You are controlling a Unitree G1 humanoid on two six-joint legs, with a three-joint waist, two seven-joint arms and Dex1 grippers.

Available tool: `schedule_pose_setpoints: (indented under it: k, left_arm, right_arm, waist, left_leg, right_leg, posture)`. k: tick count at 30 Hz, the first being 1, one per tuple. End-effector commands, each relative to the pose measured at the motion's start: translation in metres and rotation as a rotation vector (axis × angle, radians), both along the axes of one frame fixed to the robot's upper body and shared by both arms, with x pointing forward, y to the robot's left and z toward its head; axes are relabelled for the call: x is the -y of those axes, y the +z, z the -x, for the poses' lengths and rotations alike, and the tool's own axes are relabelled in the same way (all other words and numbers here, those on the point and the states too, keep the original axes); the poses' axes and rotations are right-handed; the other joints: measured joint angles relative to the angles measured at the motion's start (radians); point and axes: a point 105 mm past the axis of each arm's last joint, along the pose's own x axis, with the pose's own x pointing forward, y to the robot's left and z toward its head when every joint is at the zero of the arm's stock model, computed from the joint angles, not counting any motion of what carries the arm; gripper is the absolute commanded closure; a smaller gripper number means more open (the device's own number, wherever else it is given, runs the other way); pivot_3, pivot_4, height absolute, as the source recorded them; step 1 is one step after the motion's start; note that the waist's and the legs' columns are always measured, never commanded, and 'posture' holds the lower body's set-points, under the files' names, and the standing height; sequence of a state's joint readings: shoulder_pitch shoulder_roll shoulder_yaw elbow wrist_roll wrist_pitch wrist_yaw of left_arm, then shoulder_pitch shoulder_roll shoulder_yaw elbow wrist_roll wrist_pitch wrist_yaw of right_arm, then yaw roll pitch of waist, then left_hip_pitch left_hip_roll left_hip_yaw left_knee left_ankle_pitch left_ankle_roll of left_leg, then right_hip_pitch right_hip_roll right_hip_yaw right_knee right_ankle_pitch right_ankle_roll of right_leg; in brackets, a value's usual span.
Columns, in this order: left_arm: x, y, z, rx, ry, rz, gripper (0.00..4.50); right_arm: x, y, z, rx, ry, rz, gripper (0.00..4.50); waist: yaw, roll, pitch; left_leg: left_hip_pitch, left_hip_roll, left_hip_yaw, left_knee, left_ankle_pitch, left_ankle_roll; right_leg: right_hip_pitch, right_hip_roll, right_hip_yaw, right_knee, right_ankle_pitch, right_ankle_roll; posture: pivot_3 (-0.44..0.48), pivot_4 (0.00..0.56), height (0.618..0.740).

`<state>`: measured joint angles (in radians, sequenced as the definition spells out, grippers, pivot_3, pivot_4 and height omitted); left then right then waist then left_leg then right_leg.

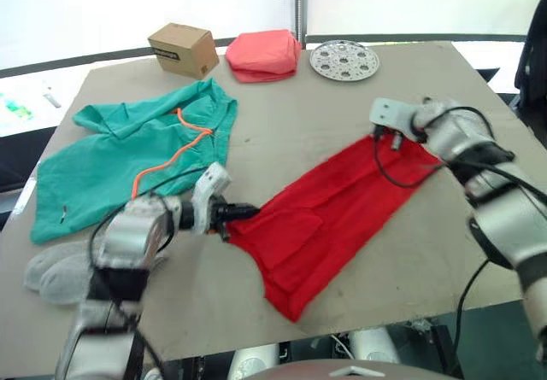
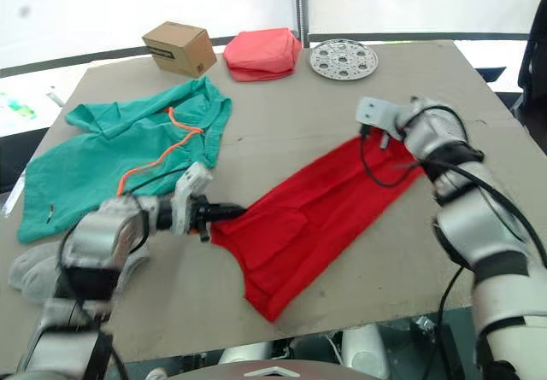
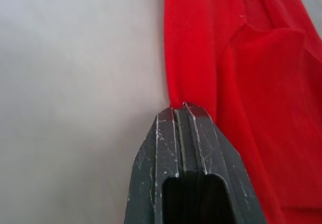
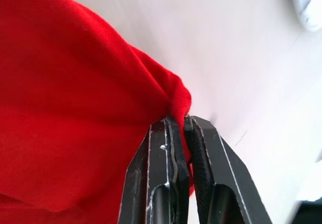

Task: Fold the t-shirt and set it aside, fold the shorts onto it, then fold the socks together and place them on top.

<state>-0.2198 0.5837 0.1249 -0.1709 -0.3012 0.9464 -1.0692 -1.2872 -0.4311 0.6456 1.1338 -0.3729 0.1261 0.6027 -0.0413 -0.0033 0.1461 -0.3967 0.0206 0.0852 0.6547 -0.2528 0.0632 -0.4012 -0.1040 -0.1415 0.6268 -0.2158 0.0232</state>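
The red t-shirt (image 1: 333,209) lies stretched in a long diagonal band across the middle of the table. My left gripper (image 1: 232,219) is shut on its near-left edge, and in the left wrist view the black fingers (image 3: 187,133) pinch the red cloth. My right gripper (image 1: 385,141) is shut on the far-right corner, where a fold of the shirt (image 4: 75,108) sits between its fingers (image 4: 168,148). The teal shorts (image 1: 137,154) with an orange cord lie spread at the left. The grey socks (image 1: 55,273) rest by the near-left edge.
A cardboard box (image 1: 183,49), a folded salmon-pink cloth (image 1: 263,55) and a round perforated metal disc (image 1: 344,59) stand along the far edge of the table (image 1: 291,115). Bare tabletop lies to the right of the shirt.
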Motion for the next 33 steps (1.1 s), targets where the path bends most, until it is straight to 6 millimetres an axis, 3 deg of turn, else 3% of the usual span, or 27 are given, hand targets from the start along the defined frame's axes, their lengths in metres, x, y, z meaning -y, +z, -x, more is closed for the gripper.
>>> schedule_pose_setpoints:
  k: [1,5,6,8,10,11,14,15,19,23,28,33]
  left_arm:
    - [0.006,0.013,0.015,0.046,0.163,0.037,4.50]
    - [0.015,0.009,0.032,0.087,0.359,0.055,4.50]
    - [0.018,0.007,0.035,0.088,0.379,0.056,4.50]
    - [0.024,0.004,0.038,0.090,0.387,0.082,4.50]
    - [0.022,0.003,0.036,0.092,0.396,0.101,3.84]
    - [0.019,0.004,0.032,0.109,0.389,0.116,3.57]
    - [0.016,0.016,0.025,0.146,0.277,0.217,2.36]
    - [0.014,0.019,0.025,0.118,0.213,0.248,1.72]
    - [0.005,0.024,0.016,0.059,0.034,0.228,1.72]
    - [0.002,0.018,0.011,-0.020,-0.064,0.178,1.72]
    - [0.005,0.009,0.014,-0.068,-0.145,0.118,1.72]
    - [0.003,-0.001,0.020,-0.108,-0.152,0.049,1.72]
  right_arm:
    - [-0.035,0.016,-0.008,0.123,0.129,0.060,4.47]
    - [-0.087,0.008,0.000,0.128,0.289,0.072,4.47]
    - [-0.091,0.006,0.001,0.123,0.299,0.060,4.13]
    - [-0.086,0.009,-0.002,0.160,0.279,0.041,3.40]
    - [-0.070,0.018,-0.007,0.192,0.212,-0.020,2.53]
    - [-0.058,0.022,-0.008,0.158,0.141,-0.153,2.10]
    - [-0.027,0.026,-0.007,0.071,0.005,-0.473,2.04]
    - [-0.014,0.025,-0.005,0.067,-0.035,-0.548,2.04]
    - [0.024,0.018,0.015,0.045,-0.227,-0.931,2.04]
    - [0.049,-0.006,0.036,0.056,-0.457,-1.148,2.04]
    - [0.051,-0.020,0.035,0.051,-0.613,-1.321,2.04]
    - [0.021,-0.023,0.021,-0.068,-0.573,-1.514,2.04]
  waist:
    - [0.005,0.000,0.000]
    - [0.009,0.000,0.000]
    - [0.009,0.000,0.000]
    - [0.014,0.000,0.001]
    - [0.024,0.000,0.001]
    - [0.029,0.000,0.001]
    - [0.035,0.000,0.001]
    - [0.034,-0.001,0.000]
    - [0.026,-0.001,0.000]
    - [0.022,0.001,0.001]
    - [0.009,0.001,0.001]
    - [0.002,0.001,0.000]
  left_leg:
    - [0.000,0.000,0.000,-0.002,0.001,-0.001]
    - [0.000,0.000,-0.004,-0.002,0.002,-0.003]
    - [0.000,0.000,-0.004,-0.001,0.002,-0.004]
    - [0.002,-0.001,-0.005,-0.001,0.002,-0.004]
    - [0.002,-0.001,-0.006,-0.001,0.002,-0.007]
    - [0.002,-0.001,-0.006,-0.001,0.002,-0.008]
    - [0.001,-0.001,-0.009,-0.001,0.003,-0.010]
    - [0.001,-0.001,-0.009,-0.001,0.003,-0.009]
    - [0.000,-0.001,-0.011,-0.001,0.004,-0.007]
    - [0.000,0.001,-0.010,-0.005,0.005,-0.007]
    - [0.001,0.001,-0.004,-0.005,0.005,-0.008]
    - [0.002,0.001,-0.003,-0.005,0.005,-0.007]
  right_leg:
    - [0.000,0.000,0.000,0.000,0.000,0.000]
    - [0.002,0.000,-0.003,0.000,0.000,0.000]
    - [0.002,0.000,-0.004,-0.001,0.000,0.000]
    - [0.004,0.000,-0.003,-0.001,0.000,0.000]
    - [0.003,0.000,-0.004,0.000,0.000,-0.001]
    - [0.003,0.000,-0.005,0.000,0.000,-0.001]
    - [0.004,0.000,-0.006,0.000,0.000,-0.002]
    - [0.004,0.000,-0.007,-0.001,0.001,-0.003]
    - [0.004,0.001,-0.008,0.000,0.001,-0.003]
    - [0.003,0.002,-0.008,0.000,0.001,-0.003]
    - [0.000,0.003,-0.004,0.000,0.001,-0.003]
    - [-0.001,0.004,-0.001,0.000,-0.001,0.000]
  posture:
    - [0.000,0.150,0.736]
    - [0.000,0.150,0.736]
    - [0.000,0.150,0.736]
    - [0.000,0.150,0.736]
    - [0.000,0.150,0.736]
    - [0.000,0.150,0.736]
    - [0.000,0.150,0.736]
    - [0.000,0.150,0.736]
    - [0.000,0.150,0.736]
    - [0.000,0.150,0.736]
    - [0.000,0.150,0.736]
    - [0.000,0.150,0.736]
